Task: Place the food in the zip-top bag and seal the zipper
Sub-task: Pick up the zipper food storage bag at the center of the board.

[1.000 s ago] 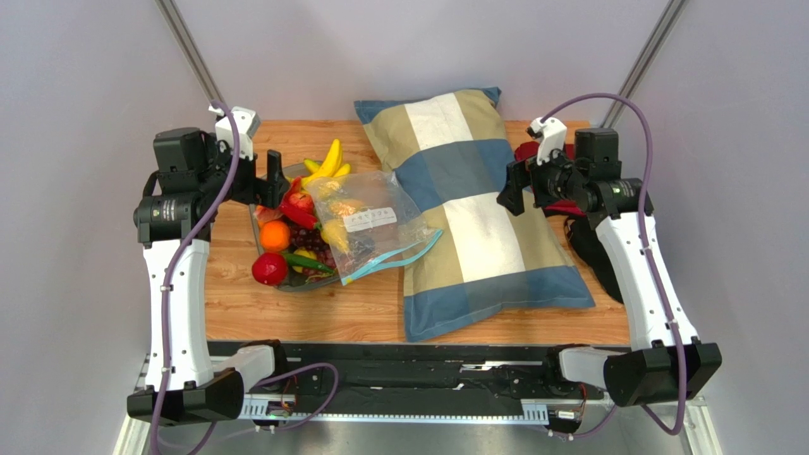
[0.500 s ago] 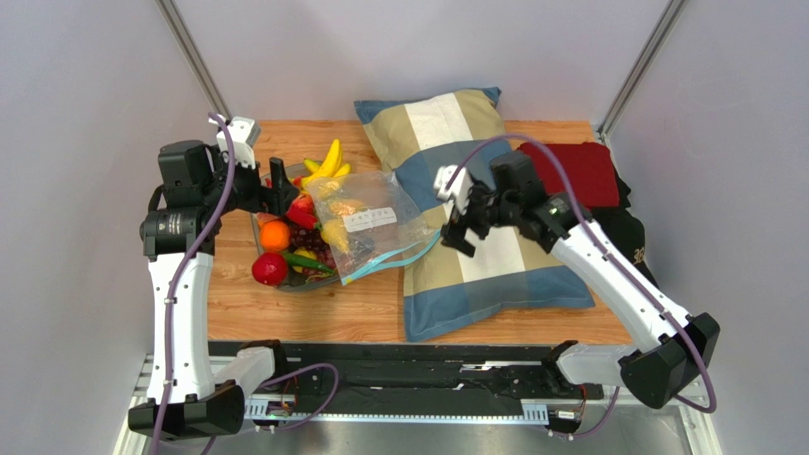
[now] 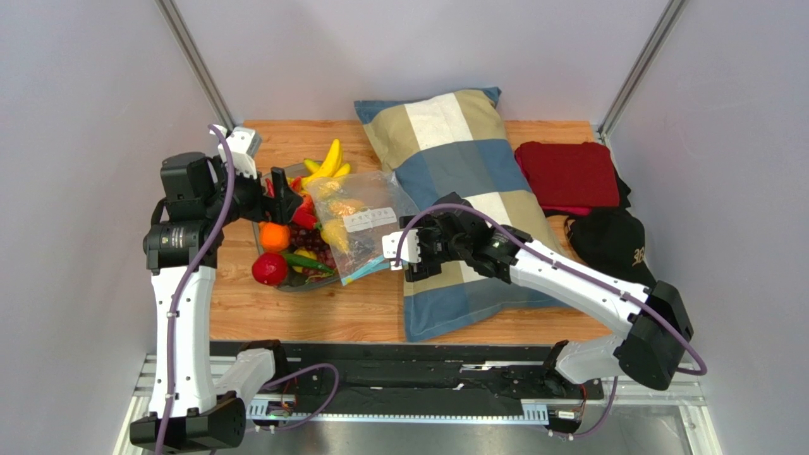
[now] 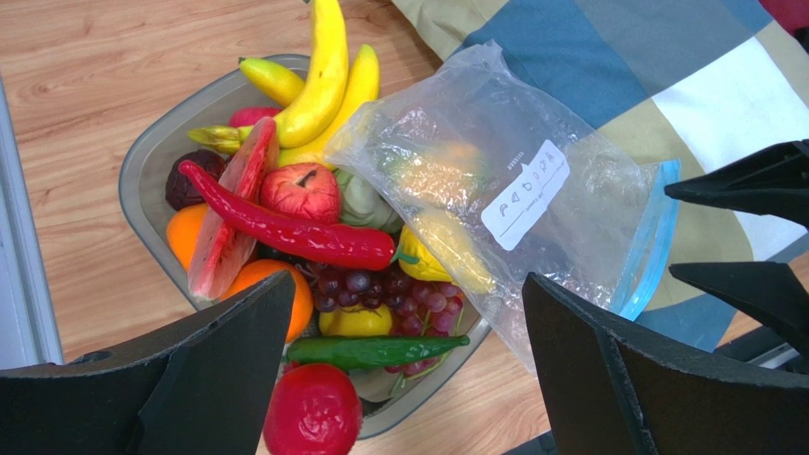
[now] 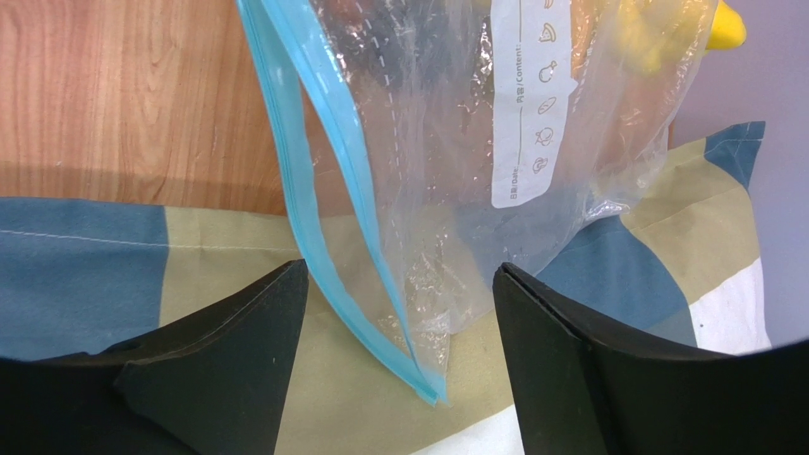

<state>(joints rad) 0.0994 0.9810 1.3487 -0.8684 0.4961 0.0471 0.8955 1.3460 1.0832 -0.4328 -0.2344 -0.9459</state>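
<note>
The food (image 3: 285, 242) is piled in a grey oval dish (image 3: 296, 287): bananas (image 4: 323, 76), a red chili (image 4: 285, 229), purple grapes (image 4: 380, 289), a green pepper (image 4: 370, 353) and a red fruit (image 4: 313, 412). The clear zip-top bag (image 3: 366, 220) with its white label (image 4: 524, 194) lies over the dish's right side and onto the pillow (image 3: 470, 161). Its light-blue zipper (image 5: 313, 171) hangs apart. My left gripper (image 4: 408, 284) hovers open over the dish. My right gripper (image 5: 399, 275) stands open low over the pillow, its fingers either side of the zipper's end corner.
The checked pillow takes up the table's middle and back. A folded red cloth (image 3: 567, 175) and a black cap (image 3: 612, 246) lie at the right edge. Bare wooden table (image 3: 351, 308) shows in front of the dish.
My right arm has swung from the back right, across the pillow, down to the bag's zipper corner, and its jaws have narrowed a little. The left gripper shifted slightly over the dish.
</note>
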